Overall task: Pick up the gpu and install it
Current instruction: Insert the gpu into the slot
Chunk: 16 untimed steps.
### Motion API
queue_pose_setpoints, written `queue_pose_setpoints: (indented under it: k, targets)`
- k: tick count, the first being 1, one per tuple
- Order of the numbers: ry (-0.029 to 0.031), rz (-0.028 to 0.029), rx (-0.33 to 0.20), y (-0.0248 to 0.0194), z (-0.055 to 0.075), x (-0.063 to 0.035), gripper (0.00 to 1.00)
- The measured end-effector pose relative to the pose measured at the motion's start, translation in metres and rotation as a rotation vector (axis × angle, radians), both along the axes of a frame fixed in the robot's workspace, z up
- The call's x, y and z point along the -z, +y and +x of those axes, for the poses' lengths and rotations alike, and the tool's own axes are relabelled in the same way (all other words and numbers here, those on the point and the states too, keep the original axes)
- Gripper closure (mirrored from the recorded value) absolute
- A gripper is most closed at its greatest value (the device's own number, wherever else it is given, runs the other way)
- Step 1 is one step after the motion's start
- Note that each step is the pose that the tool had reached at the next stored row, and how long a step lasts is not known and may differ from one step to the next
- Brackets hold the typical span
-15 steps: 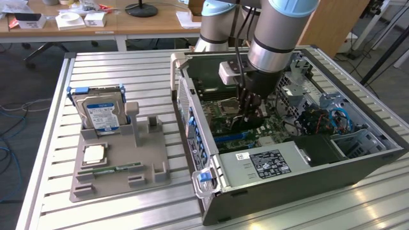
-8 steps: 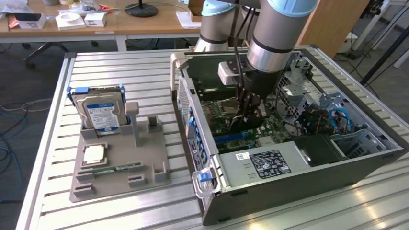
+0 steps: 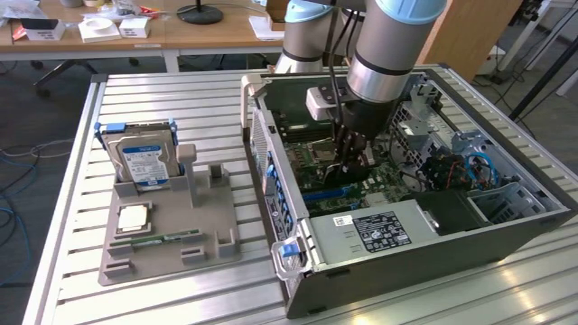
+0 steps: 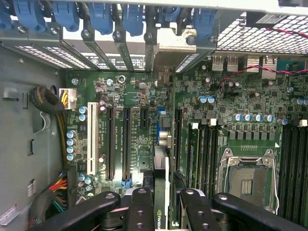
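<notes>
**Position of the gpu.** The gpu [image 4: 161, 178] is inside the open computer case [image 3: 424, 271], over the motherboard [image 4: 130, 86]. The card stands on edge, its faces at right angles to the motherboard. Its long axis runs from the gripper [image 4: 165, 197] toward the rear wall of the case. The silver end bracket [image 4: 175, 41] points at that wall and lies among the slot openings, below the row of blue retention clips [image 4: 101, 14]. The card is in line with a slot between the black expansion slots [image 4: 110, 139] and the memory slots. Whether it is fully seated cannot be determined.

**Gripper.** The black fingers [image 4: 142, 207] are clamped on the two faces of the gpu, one on each side, at the end away from the bracket.

**Computer case.** The case lies on its side on the slatted table [image 3: 181, 95], open side up. It contains the motherboard, an unpopulated CPU socket [image 4: 248, 180] and a labelled power supply [image 3: 380, 230].

**Parts holder.** The grey holder [image 3: 208, 223] sits on the exterior view's left of the case. It carries:
- a hard drive [image 3: 145, 162], upright in its slot;
- a CPU [image 3: 132, 218], lying flat;
- a memory stick [image 3: 167, 239], standing on its long edge just beside the CPU.
</notes>
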<state>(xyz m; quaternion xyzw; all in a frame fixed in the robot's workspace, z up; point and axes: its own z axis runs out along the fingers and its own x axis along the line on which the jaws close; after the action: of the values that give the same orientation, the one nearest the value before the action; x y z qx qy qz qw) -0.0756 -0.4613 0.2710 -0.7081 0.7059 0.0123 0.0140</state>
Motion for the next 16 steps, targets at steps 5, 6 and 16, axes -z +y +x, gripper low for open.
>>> queue_pose_setpoints:
  k: [5, 6, 16]
  targets:
    - [0.0000, 0.0000, 0.000, -0.0015, -0.0002, 0.0000, 0.74]
    - [0.0000, 0.0001, 0.000, -0.0017, -0.0002, 0.0000, 0.74]
    - [0.0000, 0.0001, 0.000, -0.0021, -0.0025, 0.0000, 0.74]
